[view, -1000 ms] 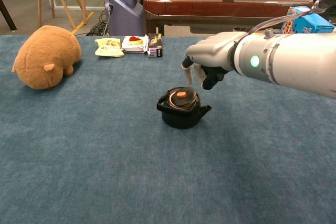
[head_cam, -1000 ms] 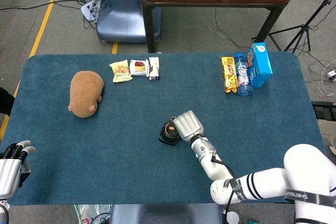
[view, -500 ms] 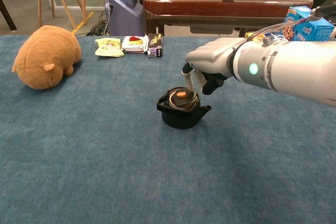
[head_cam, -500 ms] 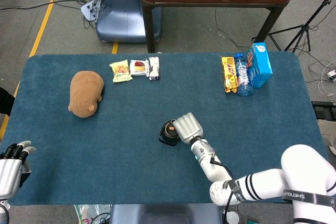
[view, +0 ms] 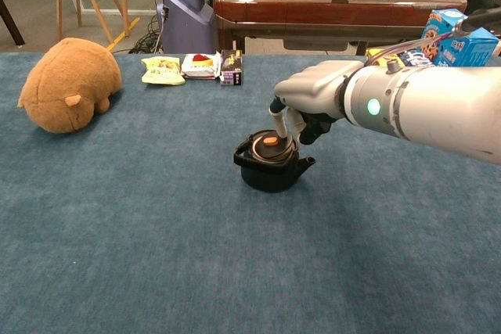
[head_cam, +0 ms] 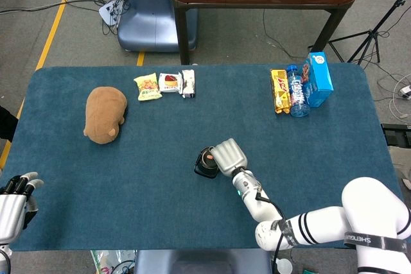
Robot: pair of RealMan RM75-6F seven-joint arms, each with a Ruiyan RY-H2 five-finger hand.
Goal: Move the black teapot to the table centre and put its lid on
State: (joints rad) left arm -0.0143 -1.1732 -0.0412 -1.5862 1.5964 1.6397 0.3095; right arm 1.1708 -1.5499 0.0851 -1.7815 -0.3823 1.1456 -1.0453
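Left hand [head_cam: 16,200] seen at table's [head_cam: 160,213] near-left edge, fingers loosely apart, nothing held. Black teapot [view: 270,166] placed mid-table, lid [view: 270,145] seated. Right hand [view: 309,95] poised above lid, fingertips [view: 279,123] touching it; grip cannot be told.

Both views bright and evenly lit, diffuse overhead light, no glare; shadows are soft and short, e.g. a faint dark patch hugging the black teapot [view: 270,163] base and under the right hand [view: 307,101] in the chest view. Head view sharp across the blue table cloth [head_cam: 160,190], small print on the snack packs at 12 o'clock too small to read. Chest view has mild wide-angle stretch, the right forearm [view: 434,111] at 3 o'clock looms large and slightly soft.
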